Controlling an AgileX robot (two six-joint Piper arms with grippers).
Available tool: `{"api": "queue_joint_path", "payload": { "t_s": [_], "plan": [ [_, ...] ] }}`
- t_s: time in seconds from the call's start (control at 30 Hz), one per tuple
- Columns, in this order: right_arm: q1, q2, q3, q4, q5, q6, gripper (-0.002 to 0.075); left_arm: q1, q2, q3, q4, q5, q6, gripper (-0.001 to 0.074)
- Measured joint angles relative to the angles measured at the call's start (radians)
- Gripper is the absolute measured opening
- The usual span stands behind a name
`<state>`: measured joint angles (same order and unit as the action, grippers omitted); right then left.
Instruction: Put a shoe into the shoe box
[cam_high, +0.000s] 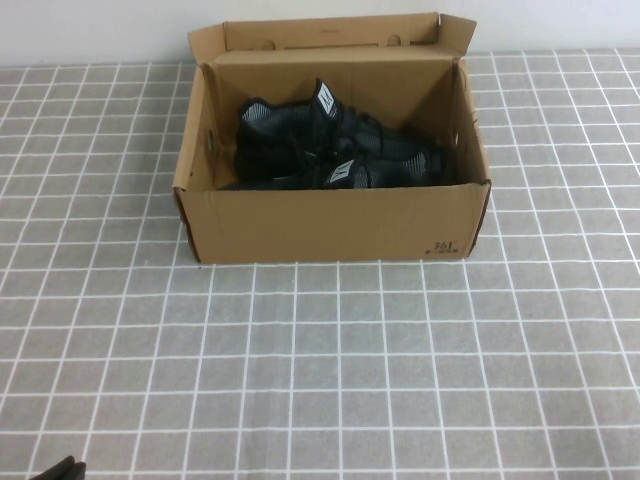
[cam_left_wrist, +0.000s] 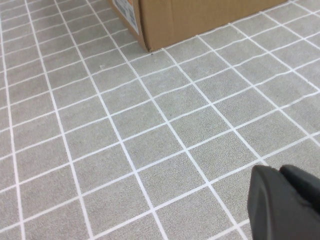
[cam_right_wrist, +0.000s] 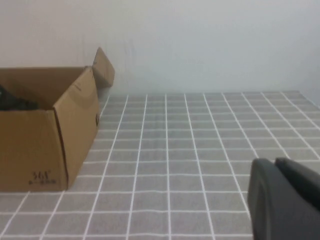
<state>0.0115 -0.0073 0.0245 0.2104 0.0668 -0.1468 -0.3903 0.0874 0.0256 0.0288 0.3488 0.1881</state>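
The brown cardboard shoe box (cam_high: 330, 225) stands open at the middle back of the table, its lid flap (cam_high: 330, 32) upright behind it. Two alike black sneakers lie inside: one toward the back (cam_high: 290, 125), one along the front wall (cam_high: 385, 168), both with white tongue labels. I cannot tell them apart. My left gripper (cam_left_wrist: 277, 172) is shut and empty, low over the table at the near left (cam_high: 62, 468), well short of the box corner (cam_left_wrist: 200, 15). My right gripper (cam_right_wrist: 272, 164) is shut and empty, off to the right of the box (cam_right_wrist: 30, 150), outside the high view.
The table is covered by a grey cloth with a white grid (cam_high: 330, 370). A pale wall (cam_right_wrist: 200, 45) runs behind the box. Nothing else stands on the cloth.
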Motion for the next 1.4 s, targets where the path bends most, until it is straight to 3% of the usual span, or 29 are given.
{"api": "queue_joint_path", "payload": {
  "t_s": [0.37,1.13,1.3,1.4],
  "plan": [
    [0.000,0.000,0.002,-0.031,0.300,0.029,-0.0016,0.000,0.000,0.000,0.000,0.000,0.000,-0.0001],
    [0.000,0.000,0.002,-0.013,0.314,0.030,-0.0016,0.000,0.000,0.000,0.000,-0.011,0.000,-0.0001],
    [0.000,0.000,0.002,-0.013,0.314,0.030,-0.0016,0.010,-0.002,0.000,-0.020,-0.133,0.008,-0.0001],
    [0.000,0.000,0.002,-0.013,0.315,0.030,-0.0016,0.073,-0.002,0.000,-0.081,-0.271,0.009,-0.0001]
  ]
}}
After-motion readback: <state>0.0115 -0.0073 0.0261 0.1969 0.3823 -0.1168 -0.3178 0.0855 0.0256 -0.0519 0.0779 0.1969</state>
